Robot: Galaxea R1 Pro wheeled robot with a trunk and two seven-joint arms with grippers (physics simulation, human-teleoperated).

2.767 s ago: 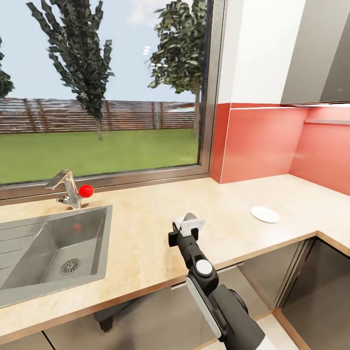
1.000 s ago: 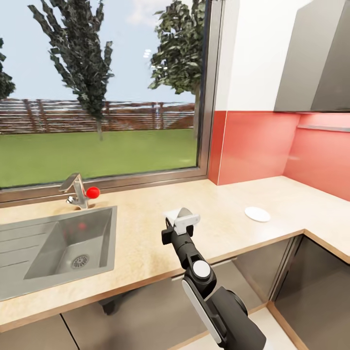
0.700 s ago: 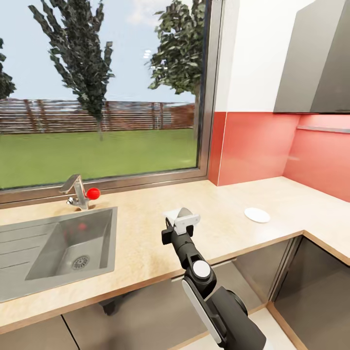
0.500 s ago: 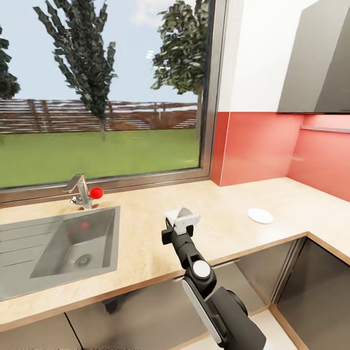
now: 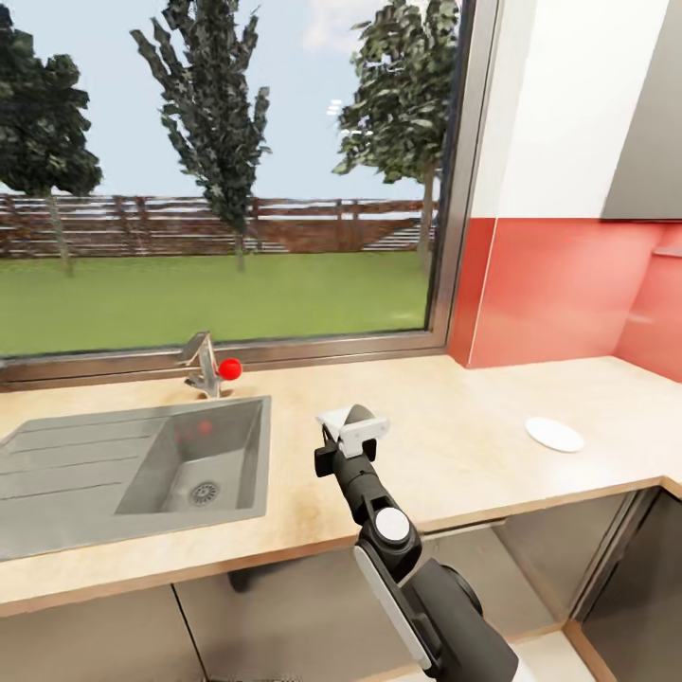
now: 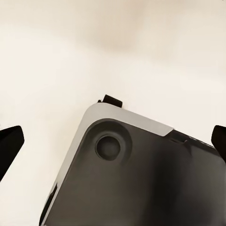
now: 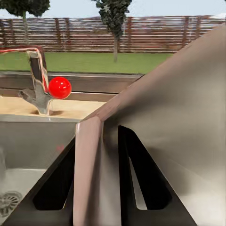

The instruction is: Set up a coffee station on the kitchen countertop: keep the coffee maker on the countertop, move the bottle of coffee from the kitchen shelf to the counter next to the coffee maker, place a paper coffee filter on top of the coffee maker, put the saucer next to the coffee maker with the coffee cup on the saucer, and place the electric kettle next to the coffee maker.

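Note:
My right gripper (image 5: pixel 352 423) hovers over the kitchen countertop (image 5: pixel 455 474), just right of the sink, and is shut on a pale, thin folded sheet that looks like the paper coffee filter (image 7: pixel 155 108). That sheet spreads wide between the dark fingers in the right wrist view. The saucer (image 5: pixel 555 434) lies flat and bare on the countertop, far to the right of the gripper. My left gripper (image 6: pixel 113 141) is open, its dark fingertips (image 6: pixel 9 143) far apart over a dark-grey part of the robot. The coffee maker, bottle of coffee, coffee cup and electric kettle are out of view.
A steel sink (image 5: pixel 66 474) with a drainboard is set into the countertop on the left. Behind it stands a faucet (image 5: pixel 201 365) with a red knob (image 5: pixel 229 368). A big window runs along the back, and a red backsplash (image 5: pixel 559 294) closes the right corner.
The whole view has swung left, so the sink, faucet and saucer sit further right in the picture. The right arm keeps its pose and its hold.

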